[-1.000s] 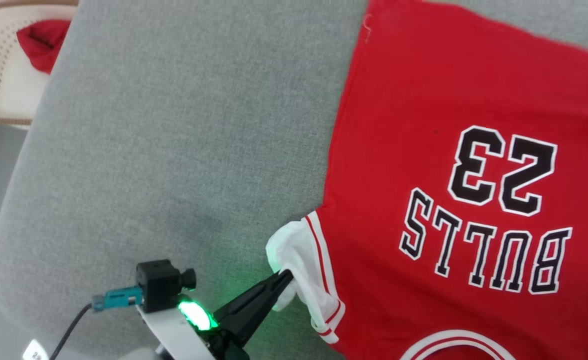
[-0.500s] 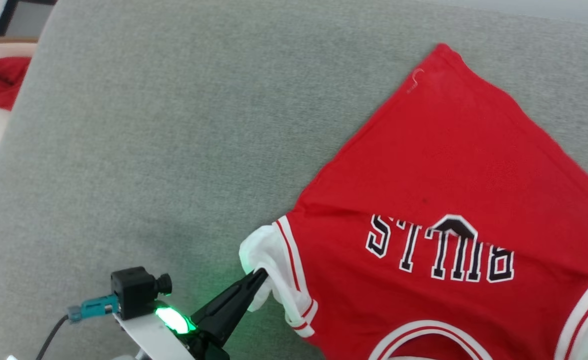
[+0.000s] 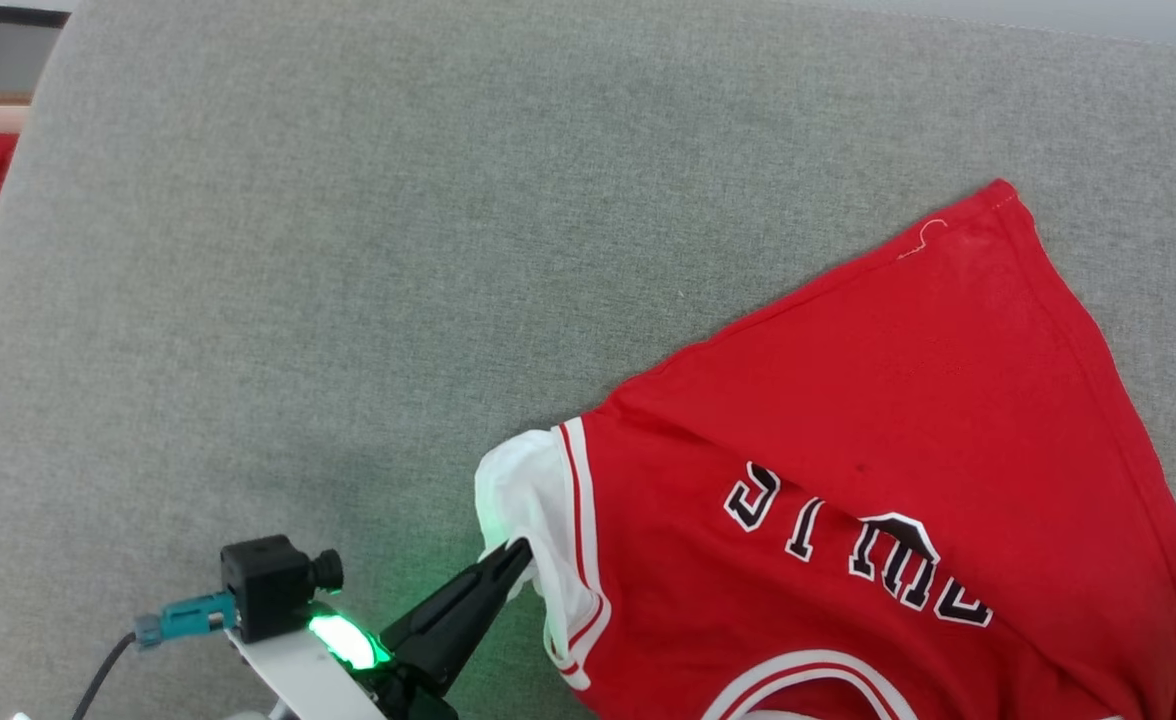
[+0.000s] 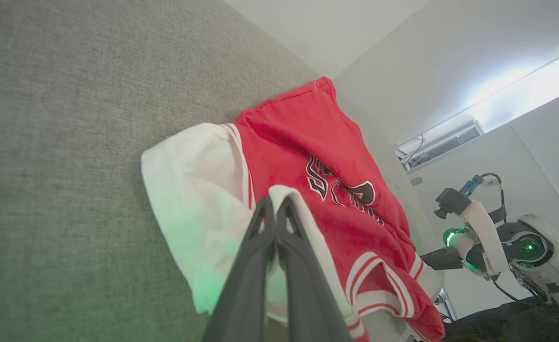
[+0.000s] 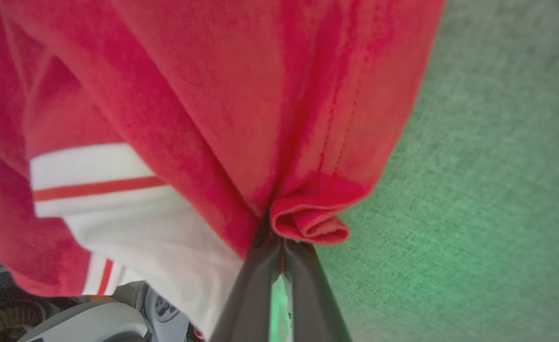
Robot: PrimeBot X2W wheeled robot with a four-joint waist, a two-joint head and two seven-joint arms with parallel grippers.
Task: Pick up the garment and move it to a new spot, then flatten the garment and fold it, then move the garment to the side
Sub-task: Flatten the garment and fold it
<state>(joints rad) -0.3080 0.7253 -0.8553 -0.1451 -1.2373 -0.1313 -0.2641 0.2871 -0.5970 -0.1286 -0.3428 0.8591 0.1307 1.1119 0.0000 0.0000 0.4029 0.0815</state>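
left gripper [image 3: 513,555] clamped on garment [image 3: 848,480] sleeve at 7 o'clock, right gripper [image 5: 279,240] clamped on red edge. likely mid-move; flatten, fold, side-shift pending.

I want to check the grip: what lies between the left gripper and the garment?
Nothing: in the left wrist view the left gripper is shut directly on the white sleeve of the garment.
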